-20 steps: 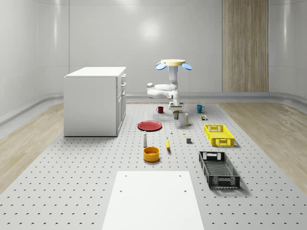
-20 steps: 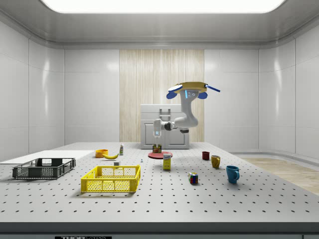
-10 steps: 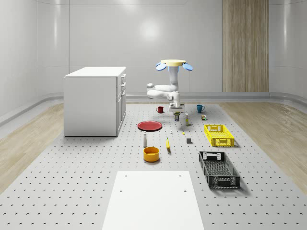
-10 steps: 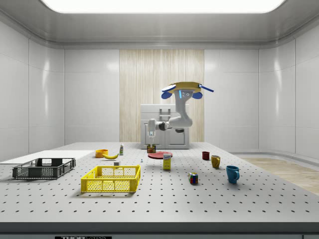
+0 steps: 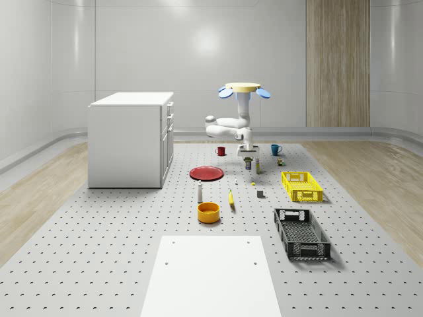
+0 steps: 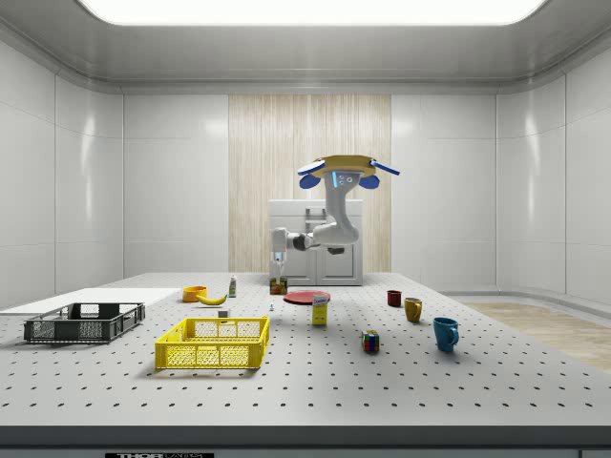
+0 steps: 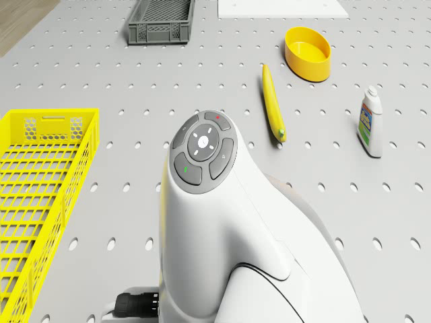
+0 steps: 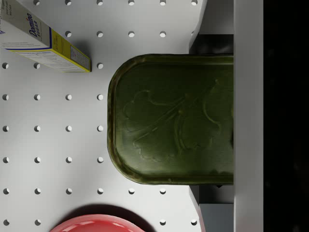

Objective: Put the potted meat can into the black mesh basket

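drone (image 5: 243, 89) hovers over the far part of the desk (image 5: 119, 251), arm bent down. claw (image 6: 278, 271) closed on the potted meat can (image 8: 171, 118), held off the desk near the red plate (image 5: 206, 173). counted: one black mesh basket (image 5: 301, 232), well apart from the can, toward the whole-scene view's right front; one yellow basket (image 5: 301, 185); one banana (image 7: 272, 103); one orange bowl (image 7: 308, 52); one white bottle (image 7: 369, 122); one sugar box (image 8: 38, 41); three mugs (image 6: 445, 332) in side view.
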